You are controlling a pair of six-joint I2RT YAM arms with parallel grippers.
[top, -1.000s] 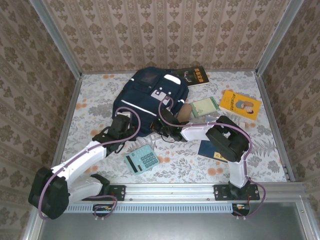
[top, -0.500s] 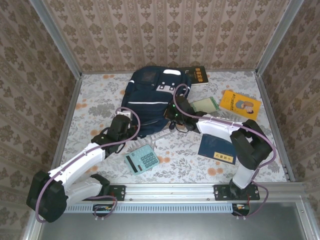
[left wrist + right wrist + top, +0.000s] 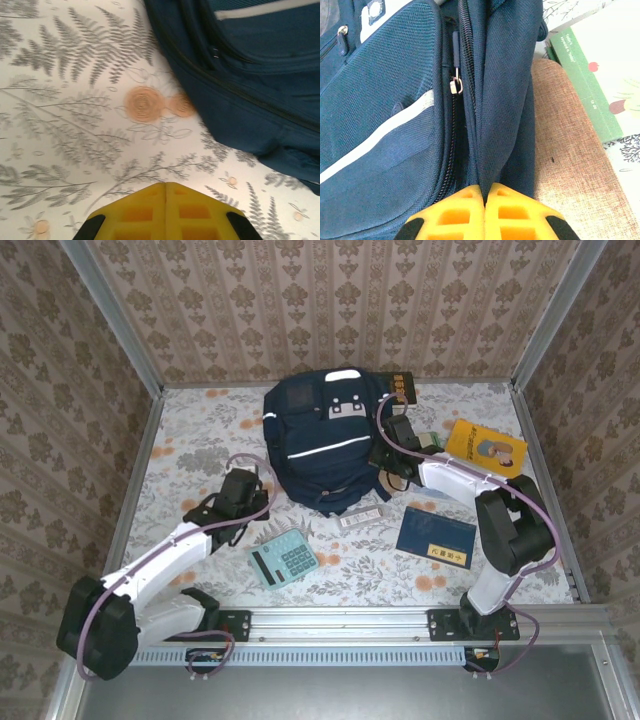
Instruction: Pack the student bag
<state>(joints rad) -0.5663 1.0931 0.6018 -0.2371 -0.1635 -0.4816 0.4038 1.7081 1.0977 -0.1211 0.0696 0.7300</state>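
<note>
Table with white floral-print cloth (image 3: 200, 430). A large navy blue fabric student bag (image 3: 320, 445) with white reflective stripes lies at back centre, top toward the far wall.

The right gripper (image 3: 398, 432) is at the bag's right flank. In the wrist view its yellow fingers (image 3: 460, 212) are pressed together on a fold of navy cloth just beside the zip (thin pinch, only an edge of fabric). The left gripper (image 3: 243, 488) is near the bag's lower-left corner, not touching it. Its yellow fingers (image 3: 137, 214) are flat against each other over bare cloth and carry nothing.

Step, as judged: holding the bag side so it can be opened for loading. To do it well, keep the pinch steady and pull gently up and outward, not sideways, or the fold slips out. The left gripper should brace the bag.

Loose items wait to the right and front:
- yellow paperback book (image 3: 485, 447)
- dark blue flat booklet (image 3: 435, 537)
- tan woven fabric pouch (image 3: 570, 150), touching the bag
- teal pocket calculator (image 3: 283, 560)

The bag's left flank is the next target. Can't tell how far the zip is open.
</note>
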